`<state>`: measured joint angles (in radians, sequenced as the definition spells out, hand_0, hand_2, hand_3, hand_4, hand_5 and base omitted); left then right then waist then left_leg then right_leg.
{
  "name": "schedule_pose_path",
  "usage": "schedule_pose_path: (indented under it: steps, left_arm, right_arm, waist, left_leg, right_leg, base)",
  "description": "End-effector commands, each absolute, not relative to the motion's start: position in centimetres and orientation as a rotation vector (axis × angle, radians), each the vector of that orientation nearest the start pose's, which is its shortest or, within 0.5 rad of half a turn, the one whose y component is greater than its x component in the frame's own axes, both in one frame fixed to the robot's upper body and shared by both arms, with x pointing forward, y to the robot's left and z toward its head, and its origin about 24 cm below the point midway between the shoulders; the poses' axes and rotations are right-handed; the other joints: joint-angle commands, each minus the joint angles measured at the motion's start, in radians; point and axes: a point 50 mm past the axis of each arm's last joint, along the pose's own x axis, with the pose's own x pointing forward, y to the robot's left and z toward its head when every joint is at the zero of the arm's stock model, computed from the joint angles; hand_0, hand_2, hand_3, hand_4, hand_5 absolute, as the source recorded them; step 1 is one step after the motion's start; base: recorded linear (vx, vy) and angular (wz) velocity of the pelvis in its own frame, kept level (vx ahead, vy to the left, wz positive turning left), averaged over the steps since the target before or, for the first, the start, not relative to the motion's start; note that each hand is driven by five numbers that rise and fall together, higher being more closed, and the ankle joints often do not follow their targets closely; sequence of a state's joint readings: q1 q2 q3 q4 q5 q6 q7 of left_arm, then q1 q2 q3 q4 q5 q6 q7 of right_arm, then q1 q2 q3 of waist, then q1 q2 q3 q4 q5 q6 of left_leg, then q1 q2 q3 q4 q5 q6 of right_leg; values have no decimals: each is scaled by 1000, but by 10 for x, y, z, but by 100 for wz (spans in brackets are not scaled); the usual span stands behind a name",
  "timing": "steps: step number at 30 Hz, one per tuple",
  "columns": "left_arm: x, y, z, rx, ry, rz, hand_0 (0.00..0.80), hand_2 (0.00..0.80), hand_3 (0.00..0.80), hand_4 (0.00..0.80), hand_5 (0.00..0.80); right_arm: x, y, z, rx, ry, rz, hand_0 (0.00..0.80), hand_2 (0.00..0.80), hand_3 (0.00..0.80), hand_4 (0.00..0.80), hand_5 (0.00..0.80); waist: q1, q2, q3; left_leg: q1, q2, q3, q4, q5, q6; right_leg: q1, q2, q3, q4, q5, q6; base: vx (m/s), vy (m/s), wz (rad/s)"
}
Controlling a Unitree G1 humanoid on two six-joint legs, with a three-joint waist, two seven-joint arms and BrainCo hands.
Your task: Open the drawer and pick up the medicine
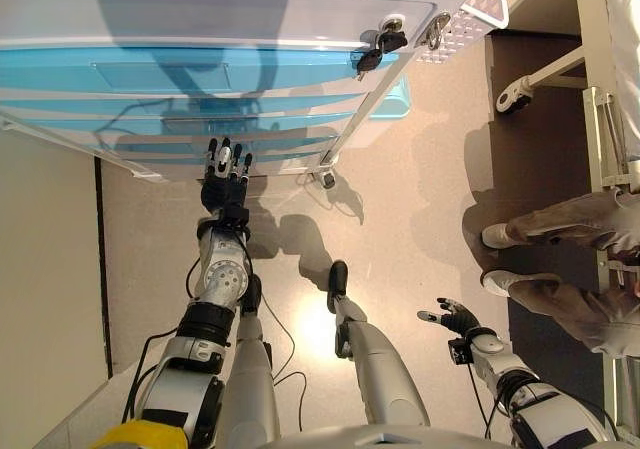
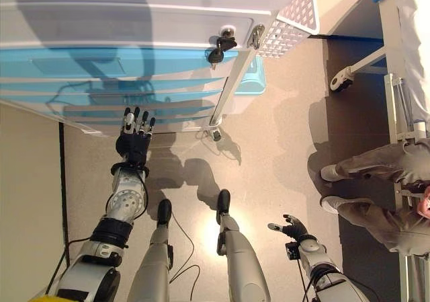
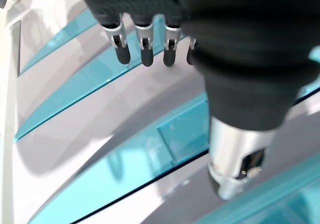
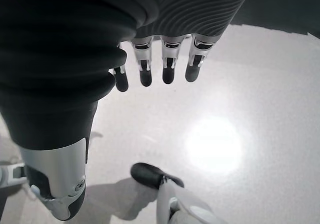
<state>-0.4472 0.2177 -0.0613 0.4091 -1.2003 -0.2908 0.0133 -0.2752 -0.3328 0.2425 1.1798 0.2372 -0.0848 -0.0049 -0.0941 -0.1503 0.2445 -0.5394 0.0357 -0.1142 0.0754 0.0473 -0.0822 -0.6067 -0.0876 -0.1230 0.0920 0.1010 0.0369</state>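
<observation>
A white cabinet (image 1: 250, 19) with several translucent blue drawer fronts (image 1: 150, 74) stands before me, all drawers shut. A key (image 1: 380, 47) hangs in the lock at its upper right corner. My left hand (image 1: 226, 174) reaches up to the lower drawers with straight fingers (image 3: 145, 49) just short of a blue front (image 3: 185, 129), holding nothing. My right hand (image 1: 455, 319) hangs low at the right over the floor, fingers relaxed and empty. No medicine shows in any view.
A person (image 1: 570, 259) in grey trousers and white shoes sits at the right beside a white wheeled frame (image 1: 560, 69). A white perforated basket (image 1: 465, 24) hangs on the cabinet's right side. A beige wall panel (image 1: 45, 269) borders the left.
</observation>
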Motion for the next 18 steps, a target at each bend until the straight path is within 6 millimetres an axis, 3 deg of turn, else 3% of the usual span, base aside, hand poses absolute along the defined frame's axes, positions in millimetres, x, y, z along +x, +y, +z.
schedule_pose_path:
  steps: [1,18]
  left_arm:
    - [330,185,157,-887,-516,-136,0,0,0,0,0]
    - [320,195,157,-872,-552,-129,0,0,0,0,0]
  right_arm:
    - [193,-259,-114,-287,873,-87,0,0,0,0,0]
    - [183,-263,-118,-284,906,-87,0,0,0,0,0]
  waist:
    - [15,-6,-34]
    - [27,-2,-44]
  left_leg:
    - [-48,-62,-31,33,4,63]
    - [-39,-64,-35,38,0,65]
  right_leg:
    - [14,4,-26,51,-11,64]
    - [25,0,-30,58,-14,61]
  base:
    - [0,0,0]
    - [0,0,0]
